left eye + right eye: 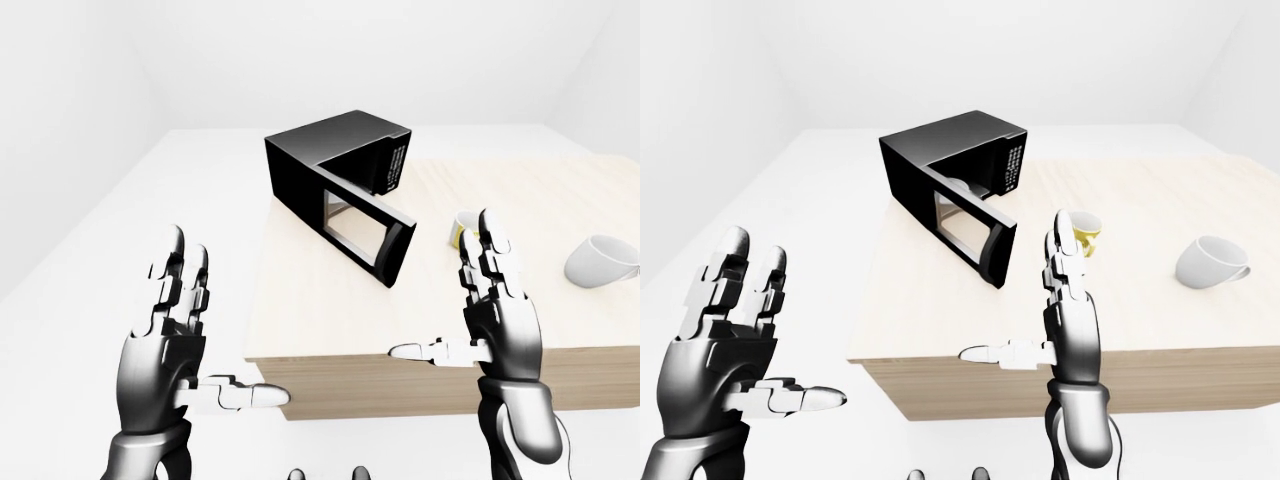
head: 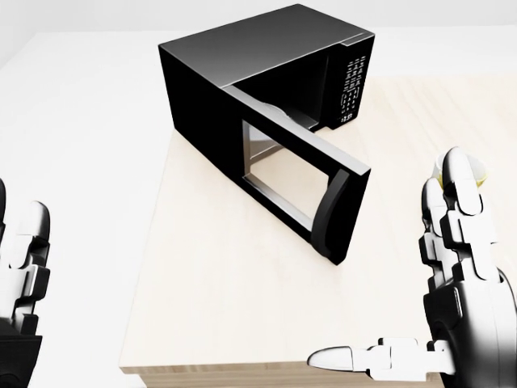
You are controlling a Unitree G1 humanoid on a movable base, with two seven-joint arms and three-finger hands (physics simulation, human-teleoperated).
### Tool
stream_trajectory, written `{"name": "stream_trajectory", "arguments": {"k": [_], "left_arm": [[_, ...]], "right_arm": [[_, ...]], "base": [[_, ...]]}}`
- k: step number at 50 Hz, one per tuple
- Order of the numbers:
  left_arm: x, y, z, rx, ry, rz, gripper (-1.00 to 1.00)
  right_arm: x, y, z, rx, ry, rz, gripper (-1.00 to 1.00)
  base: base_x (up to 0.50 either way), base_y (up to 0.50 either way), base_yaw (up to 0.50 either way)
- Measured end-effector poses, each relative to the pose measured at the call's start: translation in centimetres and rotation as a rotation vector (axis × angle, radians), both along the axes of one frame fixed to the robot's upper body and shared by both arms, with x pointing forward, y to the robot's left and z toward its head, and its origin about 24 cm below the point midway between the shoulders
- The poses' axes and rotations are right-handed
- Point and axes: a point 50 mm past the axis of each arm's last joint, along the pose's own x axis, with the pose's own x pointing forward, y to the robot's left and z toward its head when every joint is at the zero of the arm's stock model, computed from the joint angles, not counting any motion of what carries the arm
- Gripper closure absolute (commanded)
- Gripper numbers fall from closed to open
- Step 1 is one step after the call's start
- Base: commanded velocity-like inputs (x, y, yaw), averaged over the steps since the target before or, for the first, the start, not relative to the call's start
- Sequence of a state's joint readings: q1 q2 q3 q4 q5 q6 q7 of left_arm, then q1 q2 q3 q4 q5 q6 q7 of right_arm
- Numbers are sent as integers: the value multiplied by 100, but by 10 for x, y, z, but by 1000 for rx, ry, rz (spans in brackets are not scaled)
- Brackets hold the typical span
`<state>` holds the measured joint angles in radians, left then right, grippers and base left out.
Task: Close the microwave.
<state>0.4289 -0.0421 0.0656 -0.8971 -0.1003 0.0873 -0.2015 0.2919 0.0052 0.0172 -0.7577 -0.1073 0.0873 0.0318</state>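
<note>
The black microwave point(image 2: 258, 61) stands on the light wooden table point(image 2: 218, 283), near its left edge in the head view. Its door point(image 2: 295, 178) hangs wide open, swung out toward me, with the curved handle point(image 2: 333, 212) at its free end. The white turntable inside is mostly hidden by the door. My left hand point(image 1: 215, 320) is open and empty, held off the table's left side. My right hand point(image 1: 470, 300) is open and empty, raised over the table's near edge, to the right of the door and apart from it.
A yellow mug point(image 1: 1085, 232) stands right of the microwave, partly behind my right hand's fingers. A white mug point(image 1: 1210, 263) lies on its side farther right. White floor and walls surround the table.
</note>
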Motion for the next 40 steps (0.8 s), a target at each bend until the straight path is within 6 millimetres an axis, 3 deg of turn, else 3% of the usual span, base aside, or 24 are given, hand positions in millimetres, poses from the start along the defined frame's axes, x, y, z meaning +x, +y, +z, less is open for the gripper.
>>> {"name": "stream_trajectory", "arguments": {"k": [19, 40], "left_arm": [[0, 0, -1, 1, 5, 3, -100], [2, -3, -2, 33, 15, 26, -100]], "right_arm": [[1, 0, -1, 2, 5, -1, -100], [4, 2, -2, 4, 5, -7, -100]], "base": [[0, 49, 0], [0, 0, 0]]}}
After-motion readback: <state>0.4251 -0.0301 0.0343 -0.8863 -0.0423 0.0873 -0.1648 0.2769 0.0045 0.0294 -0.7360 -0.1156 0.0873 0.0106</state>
